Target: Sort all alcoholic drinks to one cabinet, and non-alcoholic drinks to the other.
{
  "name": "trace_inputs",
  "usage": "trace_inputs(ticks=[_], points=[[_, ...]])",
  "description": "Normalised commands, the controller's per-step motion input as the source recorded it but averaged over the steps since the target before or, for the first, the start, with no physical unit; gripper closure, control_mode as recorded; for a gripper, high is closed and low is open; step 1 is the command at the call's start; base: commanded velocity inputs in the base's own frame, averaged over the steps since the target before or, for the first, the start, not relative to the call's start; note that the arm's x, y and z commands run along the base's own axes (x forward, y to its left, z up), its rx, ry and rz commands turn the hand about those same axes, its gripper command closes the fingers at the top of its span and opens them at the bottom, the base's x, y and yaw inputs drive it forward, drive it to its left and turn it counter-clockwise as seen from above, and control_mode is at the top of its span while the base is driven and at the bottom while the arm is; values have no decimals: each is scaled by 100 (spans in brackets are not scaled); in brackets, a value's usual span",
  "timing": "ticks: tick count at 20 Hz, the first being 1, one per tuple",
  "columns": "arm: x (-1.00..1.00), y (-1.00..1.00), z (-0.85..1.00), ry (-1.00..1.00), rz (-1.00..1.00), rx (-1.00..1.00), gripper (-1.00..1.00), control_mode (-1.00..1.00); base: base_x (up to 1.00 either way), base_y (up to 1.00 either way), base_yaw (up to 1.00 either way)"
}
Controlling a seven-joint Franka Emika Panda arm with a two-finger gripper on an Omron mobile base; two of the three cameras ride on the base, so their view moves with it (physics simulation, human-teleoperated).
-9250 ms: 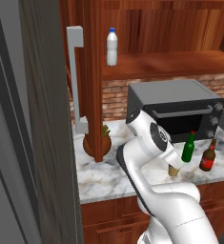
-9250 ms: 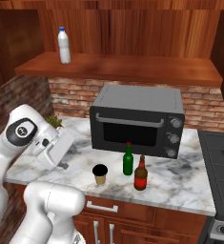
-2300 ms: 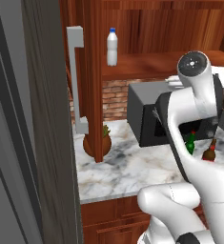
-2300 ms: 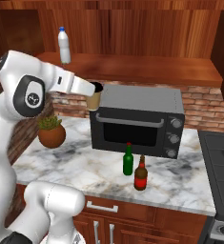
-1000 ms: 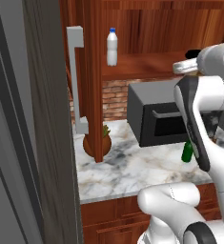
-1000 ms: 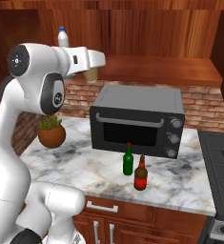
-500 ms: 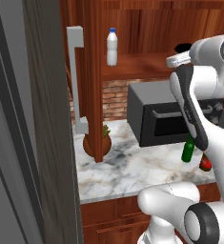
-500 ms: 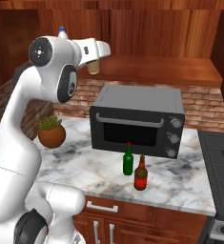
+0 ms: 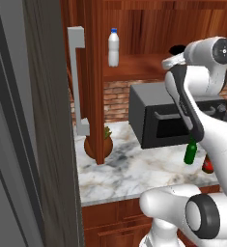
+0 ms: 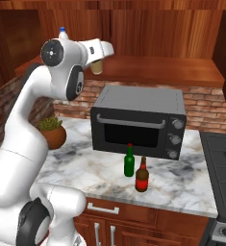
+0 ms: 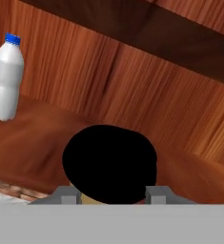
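Note:
My gripper (image 10: pixel 98 59) is shut on the tan paper coffee cup (image 10: pixel 97 67), held in the air at the height of the open cabinet shelf (image 10: pixel 172 72). In the hand view the cup's black lid (image 11: pixel 109 162) sits between the two fingertips (image 11: pixel 66 193). The left base view shows the lid (image 9: pixel 177 48) beside the hand. The white plastic bottle (image 11: pixel 6 78) with a blue cap stands on the shelf to the left (image 9: pixel 114 47). On the counter below stand the green glass bottle (image 10: pixel 129 162) and the brown red-labelled bottle (image 10: pixel 142 175), close together.
A dark toaster oven (image 10: pixel 138 120) stands on the marble counter (image 10: pixel 81 168) behind the two glass bottles. A potted plant (image 10: pixel 52 134) sits at the counter's left. A stove (image 10: pixel 222 158) adjoins on the right. A tall door with a grey handle (image 9: pixel 78 82) fills the left.
The cup has gone from the counter up to shelf height in my gripper. Over the last second the arm has swung it a little nearer the shelf.

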Motion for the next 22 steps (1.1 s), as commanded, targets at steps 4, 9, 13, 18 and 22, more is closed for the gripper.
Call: trace_inputs(ticks=[4, 9, 13, 18, 22], points=[[40, 0, -10, 0, 0, 0, 100, -100, 0, 0, 0], [48, 0, 0, 0, 0, 0, 100, -100, 0, 0, 0], [41, 0, 0, 1, 0, 0, 100, -100, 0, 0, 0], [36, 0, -6, 11, 0, 0, 100, -100, 0, 0, 0], [33, 0, -5, 11, 0, 0, 100, -100, 0, 0, 0]])
